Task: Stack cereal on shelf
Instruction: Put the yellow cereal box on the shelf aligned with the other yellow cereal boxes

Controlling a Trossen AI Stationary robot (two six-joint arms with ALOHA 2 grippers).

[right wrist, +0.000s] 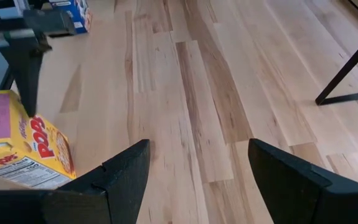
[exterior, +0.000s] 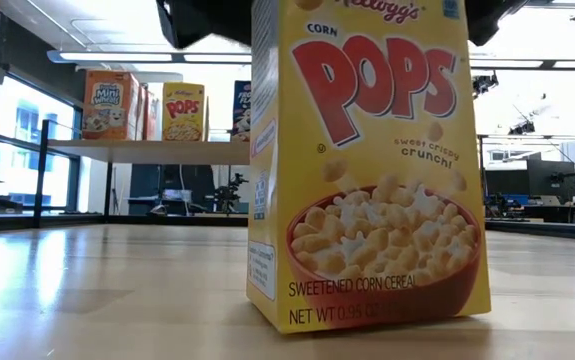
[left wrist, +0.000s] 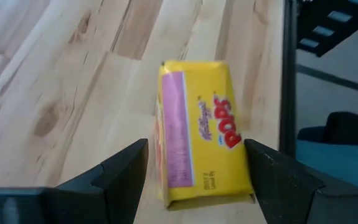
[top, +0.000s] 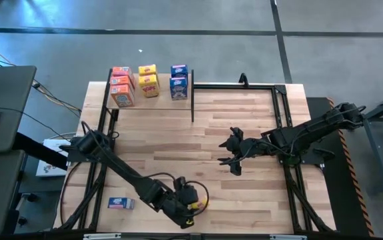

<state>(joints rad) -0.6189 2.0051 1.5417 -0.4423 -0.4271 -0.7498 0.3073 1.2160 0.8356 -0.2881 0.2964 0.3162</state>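
High view: straight down over the whole counter (top: 244,133).
Low view: counter level, close against the yellow box (exterior: 367,170).
Left wrist view: looks past its pincer (left wrist: 197,180) onto that same box.

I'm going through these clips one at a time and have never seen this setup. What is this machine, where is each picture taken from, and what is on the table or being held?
Two dark robot arms work at a wooden table. One picture looks straight down, one sits at tabletop height, and one camera rides on each wrist. The left gripper, near the front edge, has its fingers either side of an upright yellow Corn Pops box; firm contact is unclear. The right gripper waits open and empty mid-table. On the raised shelf at the back stand orange-red boxes, yellow boxes and blue boxes. Another blue box lies flat near the front left.
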